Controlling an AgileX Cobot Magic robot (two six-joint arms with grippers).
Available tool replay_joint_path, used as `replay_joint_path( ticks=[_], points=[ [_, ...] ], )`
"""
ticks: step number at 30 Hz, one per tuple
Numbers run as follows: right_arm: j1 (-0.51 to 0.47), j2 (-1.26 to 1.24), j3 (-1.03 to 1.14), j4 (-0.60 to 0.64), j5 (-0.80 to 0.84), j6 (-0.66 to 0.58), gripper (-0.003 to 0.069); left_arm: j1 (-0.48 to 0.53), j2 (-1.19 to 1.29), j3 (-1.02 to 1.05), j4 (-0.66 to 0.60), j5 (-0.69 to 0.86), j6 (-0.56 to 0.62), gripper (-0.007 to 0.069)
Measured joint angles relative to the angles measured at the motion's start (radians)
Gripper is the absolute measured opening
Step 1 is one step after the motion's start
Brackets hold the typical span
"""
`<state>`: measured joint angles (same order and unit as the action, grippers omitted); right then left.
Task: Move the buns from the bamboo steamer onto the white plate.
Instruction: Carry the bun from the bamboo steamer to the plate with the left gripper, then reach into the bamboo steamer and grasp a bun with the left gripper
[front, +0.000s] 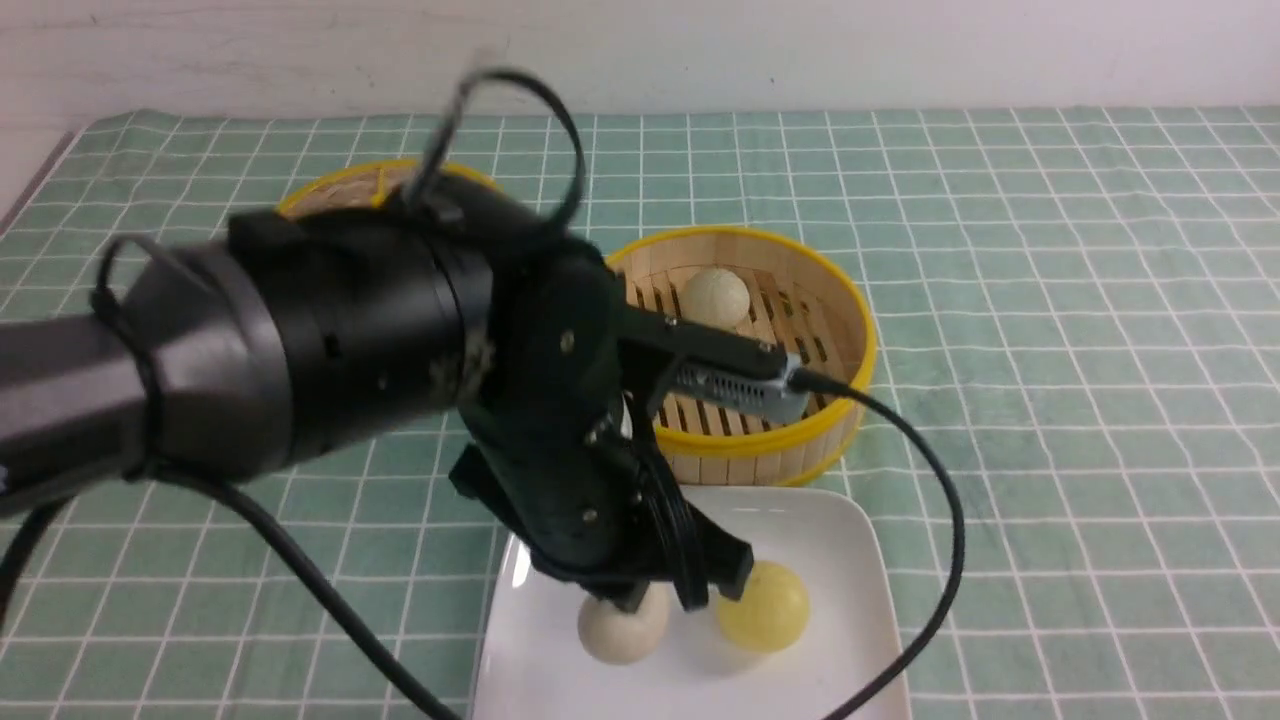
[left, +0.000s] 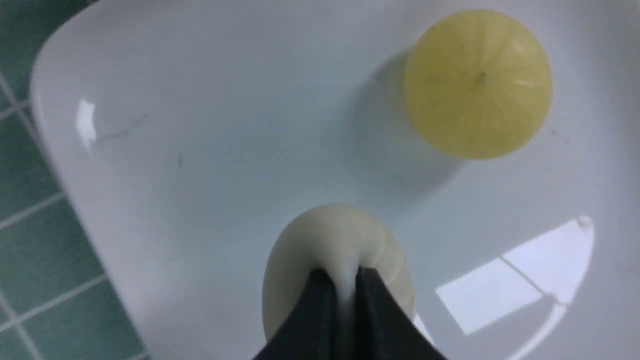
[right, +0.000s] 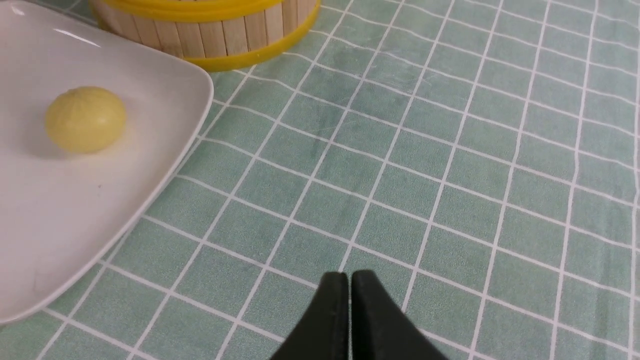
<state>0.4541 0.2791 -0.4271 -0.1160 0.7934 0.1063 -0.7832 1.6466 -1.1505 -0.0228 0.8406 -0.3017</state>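
Yellow bun (front: 764, 606) and off-white bun (front: 620, 630) are sitting on the white plate (front: 842, 545), and a third bun (front: 715, 297) in the bamboo steamer (front: 760, 455). The left tool (left: 344, 281) is pinching the off-white bun; the right tool (right: 349, 286) is hovering closed and empty.

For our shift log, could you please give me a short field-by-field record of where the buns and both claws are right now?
left claw: shut, pinching the top of the pinched bun
pinched bun: off-white, low over the white plate; contact unclear
yellow bun: on the white plate, apart from the pinched bun
bamboo steamer: holds one off-white steamer bun
right claw: shut, empty, above the tablecloth
left to move: the steamer bun
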Motion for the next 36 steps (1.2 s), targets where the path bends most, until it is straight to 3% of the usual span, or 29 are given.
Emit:
replay_joint_path(
  ticks=[3, 6, 13, 17, 20, 24, 27, 31, 36],
  points=[
    [0.000, 0.000, 0.000, 0.000, 0.000, 0.000, 0.0036, 0.000, 0.034, 0.044, 0.006, -0.075, -0.047, 0.0076],
    [0.000, 0.000, 0.000, 0.000, 0.000, 0.000, 0.0036, 0.000, 0.060, 0.051, 0.007, -0.103, -0.083, 0.0158],
    [0.000, 0.000, 0.000, 0.000, 0.000, 0.000, 0.0046, 0.000, 0.061, -0.005, 0.023, -0.098, -0.105, 0.0423],
    [0.000, 0.000, 0.000, 0.000, 0.000, 0.000, 0.0050, 0.000, 0.061, -0.118, 0.074, -0.027, -0.115, 0.0468],
    [0.000, 0.000, 0.000, 0.001, 0.000, 0.000, 0.0053, 0.009, 0.066, -0.228, 0.111, 0.029, -0.156, 0.0412],
    [0.000, 0.000, 0.000, 0.002, 0.000, 0.000, 0.0060, 0.080, 0.128, -0.448, 0.113, 0.136, -0.183, 0.0160],
    [0.000, 0.000, 0.000, 0.002, 0.000, 0.000, 0.0064, 0.138, 0.203, -0.581, 0.098, 0.172, -0.171, 0.0037],
    [0.000, 0.000, 0.000, 0.002, 0.000, 0.000, 0.0069, 0.202, 0.329, -0.750, 0.023, 0.211, -0.097, 0.0002],
    [0.000, 0.000, 0.000, 0.003, 0.000, 0.000, 0.0073, 0.210, 0.490, -0.946, -0.074, 0.223, -0.012, 0.0029]
  ],
)
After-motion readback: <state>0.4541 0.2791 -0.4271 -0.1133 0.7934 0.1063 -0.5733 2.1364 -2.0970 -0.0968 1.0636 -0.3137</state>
